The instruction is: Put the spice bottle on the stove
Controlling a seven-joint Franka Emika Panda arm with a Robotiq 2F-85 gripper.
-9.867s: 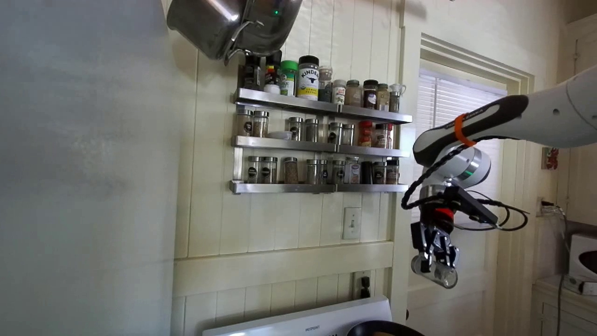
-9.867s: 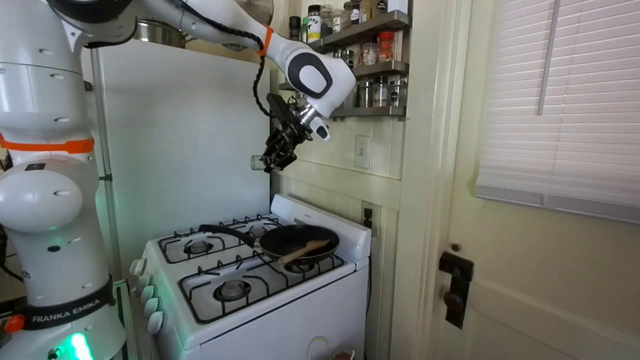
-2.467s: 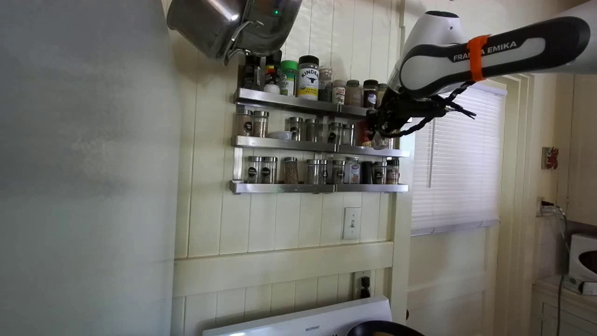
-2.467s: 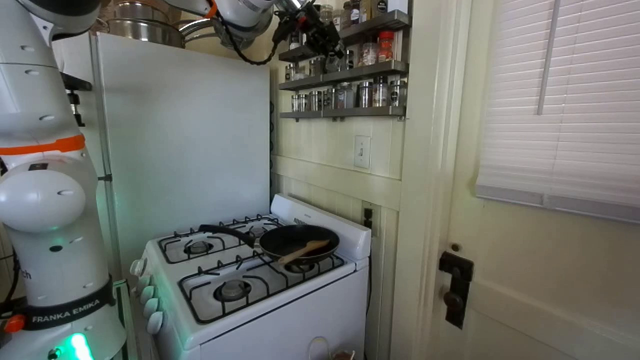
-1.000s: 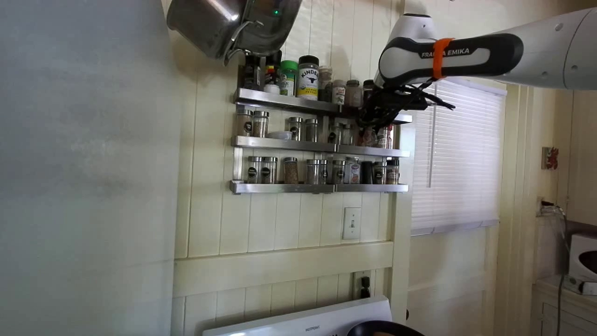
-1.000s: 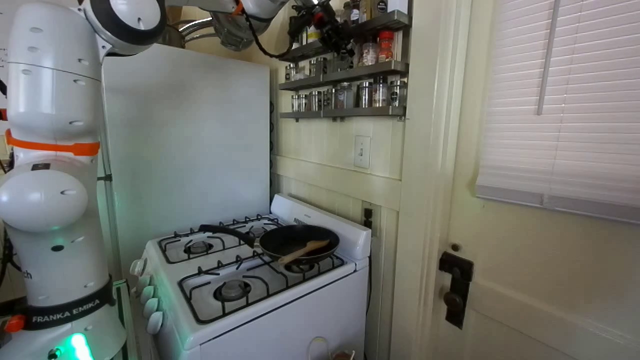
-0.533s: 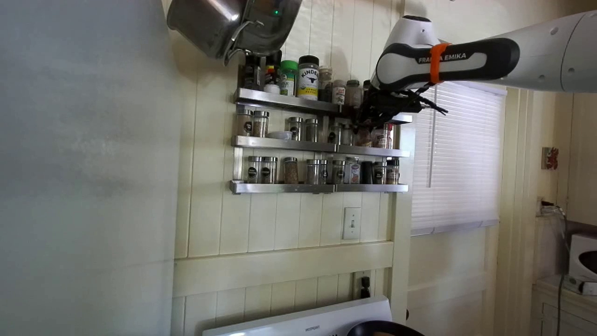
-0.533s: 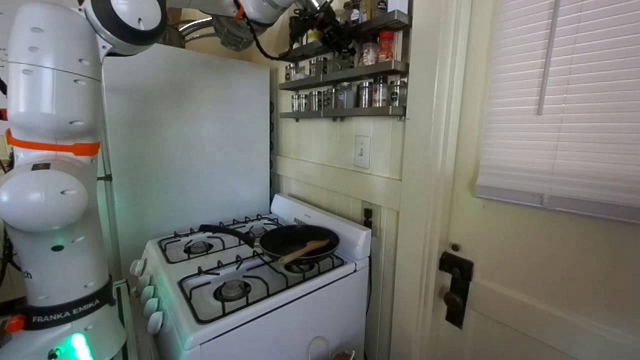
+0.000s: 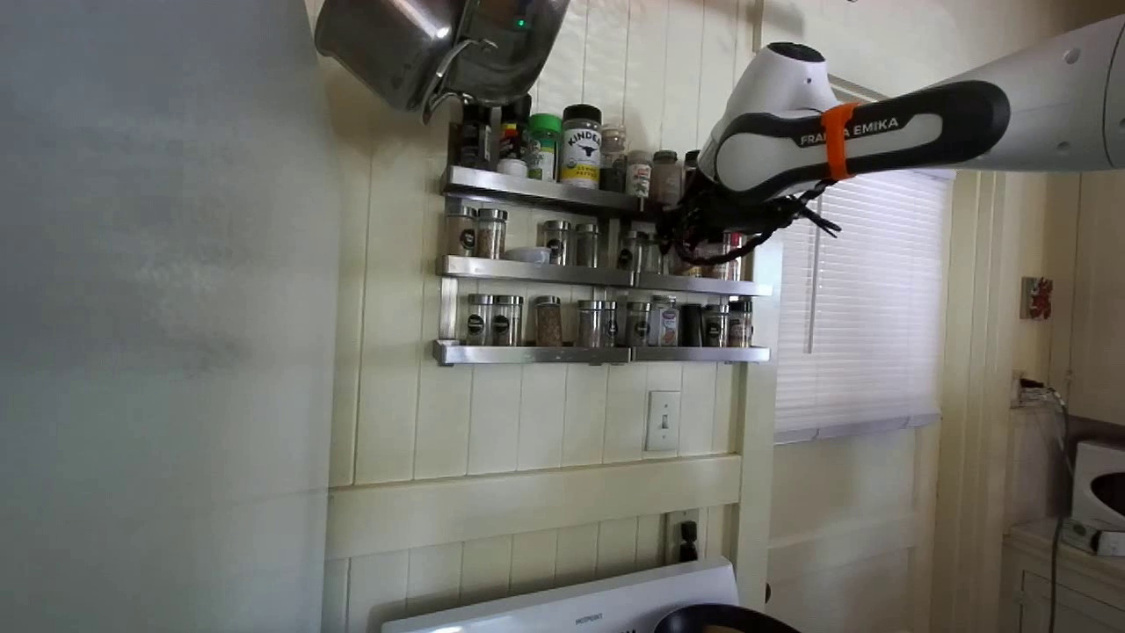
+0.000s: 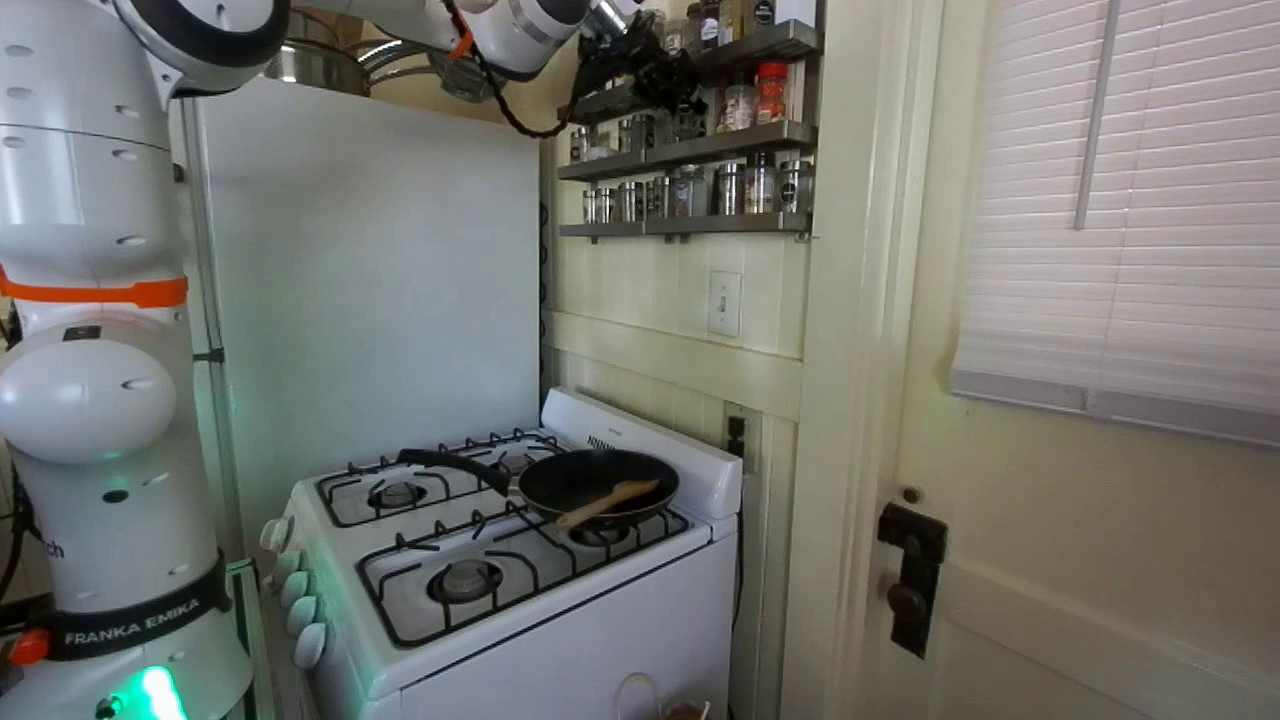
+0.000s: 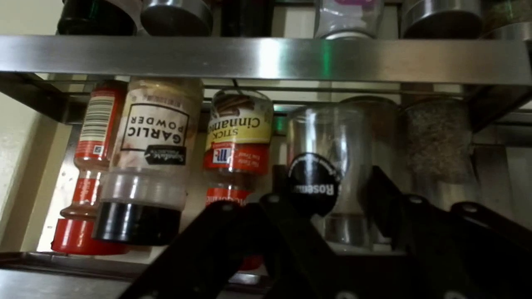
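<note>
- In the wrist view, we are seeing the hand (image 11: pixel 328 178) flanking the spice bottle (image 11: pixel 326 143), a clear jar labelled "Rosem…".
- The hand's fingers (image 11: pixel 384 199) are clamping it.
- We are finding the bottle among other jars (image 11: pixel 151 128) at the middle rack surface (image 9: pixel 536 270).
- Below, the white stove (image 10: pixel 570 650) is carrying a black pan (image 10: pixel 565 480).

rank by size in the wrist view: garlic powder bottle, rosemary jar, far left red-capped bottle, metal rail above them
1. Metal rail
2. Garlic powder bottle and rosemary jar: too alike to rank; the gripper hides part of the jar
3. Red-capped bottle
</note>
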